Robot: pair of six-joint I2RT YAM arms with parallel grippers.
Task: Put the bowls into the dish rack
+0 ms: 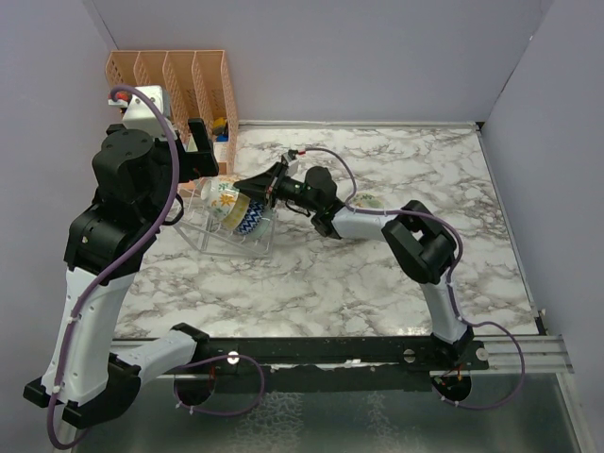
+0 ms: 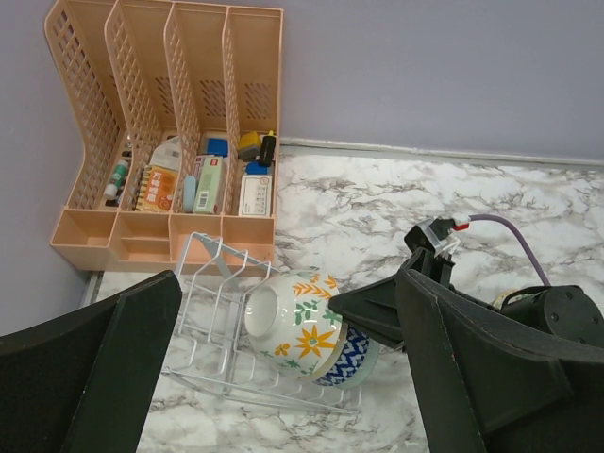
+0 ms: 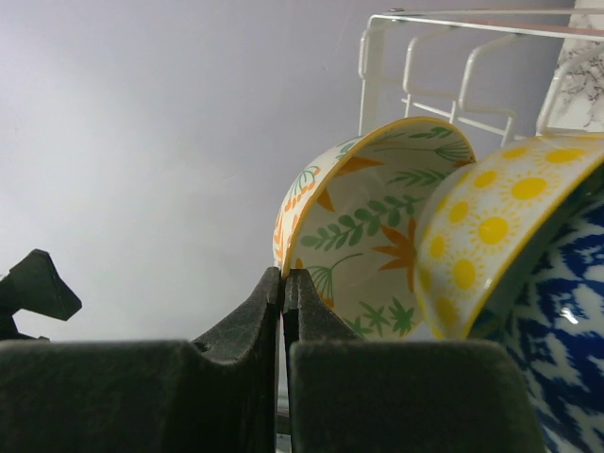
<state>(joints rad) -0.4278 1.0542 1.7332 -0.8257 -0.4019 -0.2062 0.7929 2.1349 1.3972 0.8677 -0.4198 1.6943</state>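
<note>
The clear dish rack (image 1: 215, 238) stands at the left of the marble table. Four bowls lie on their sides in it, nested: a floral bowl (image 1: 224, 196), a yellow sun-patterned bowl (image 3: 491, 222), a blue patterned bowl (image 1: 253, 223) and a pale green bowl. My right gripper (image 1: 261, 192) is shut on the floral bowl's rim (image 3: 368, 217), its fingers (image 3: 255, 311) pinching the edge. My left gripper (image 1: 202, 151) hovers above and behind the rack, open wide and empty. Its view looks down on the floral bowl (image 2: 293, 326), the blue bowl (image 2: 357, 363) and the rack (image 2: 209, 283).
An orange slotted file organiser (image 1: 175, 80) with small items stands in the back left corner, just behind the rack (image 2: 170, 123). A small patterned object (image 1: 367, 200) lies half hidden behind my right arm. Walls close the left, back and right sides.
</note>
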